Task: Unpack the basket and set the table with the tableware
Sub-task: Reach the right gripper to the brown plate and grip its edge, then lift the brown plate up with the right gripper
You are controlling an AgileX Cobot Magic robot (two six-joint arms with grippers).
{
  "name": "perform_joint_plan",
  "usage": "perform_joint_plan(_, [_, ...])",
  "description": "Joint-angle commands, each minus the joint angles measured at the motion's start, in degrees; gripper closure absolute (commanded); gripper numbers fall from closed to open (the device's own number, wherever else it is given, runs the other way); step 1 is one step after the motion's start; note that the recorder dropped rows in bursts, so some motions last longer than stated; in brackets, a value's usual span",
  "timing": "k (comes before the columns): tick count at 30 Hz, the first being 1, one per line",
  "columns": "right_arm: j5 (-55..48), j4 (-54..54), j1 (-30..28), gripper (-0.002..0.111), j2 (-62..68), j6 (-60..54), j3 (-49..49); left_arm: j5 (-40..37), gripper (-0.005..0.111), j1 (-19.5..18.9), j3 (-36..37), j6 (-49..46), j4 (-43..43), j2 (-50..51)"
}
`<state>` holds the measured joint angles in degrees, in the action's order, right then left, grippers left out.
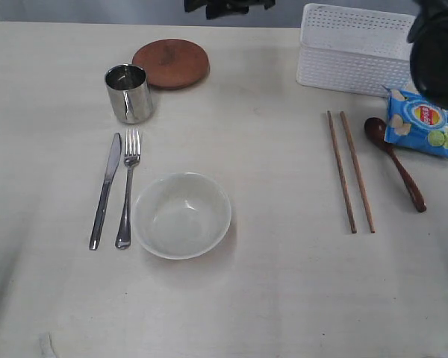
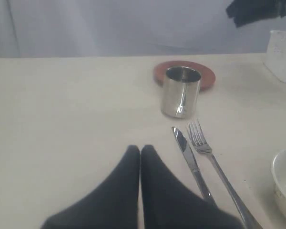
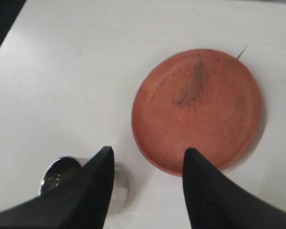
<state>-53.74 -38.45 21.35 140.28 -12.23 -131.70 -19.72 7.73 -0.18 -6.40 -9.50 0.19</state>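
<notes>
Brown plate (image 1: 171, 63) at 1 o'clock of cup (image 1: 128, 92), just beside it. High beyond plate moves right gripper (image 3: 148, 151), jaws half open, empty. Imo pinch rim away from cup, lift flat. Meanwhile left gripper (image 2: 140, 149) closed, empty.

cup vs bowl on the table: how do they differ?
The cup is shiny steel; the bowl is matte off-white. The cup is narrow and straight-walled; the bowl is wide and rounded. The cup stands past the tines of the fork; the bowl sits beside its handle. Both are upright, mouth up.
</notes>
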Motion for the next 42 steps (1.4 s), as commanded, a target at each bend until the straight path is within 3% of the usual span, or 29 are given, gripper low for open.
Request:
perform_joint_plan(1, [1.30, 1.44, 0.01, 0.065, 3.67, 4.96, -0.15, 0.10, 0.107, 0.44, 0.18, -0.02, 0.03, -0.19])
perform_joint_plan(8, [2.46, -0.39, 0.01, 0.065, 8.15, 5.46, -0.50, 0.10, 0.107, 0.44, 0.18, 0.00, 0.25, -0.19])
perform_joint_plan(24, [9.03, -0.91, 0.01, 0.065, 12.34, 18.22, -1.60, 0.10, 0.107, 0.44, 0.18, 0.00, 0.25, -0.19])
perform_joint_plan(42, [12.79, -3.68, 0.01, 0.065, 13.71, 17.01, -1.60, 0.10, 0.107, 0.44, 0.18, 0.00, 0.25, -0.19])
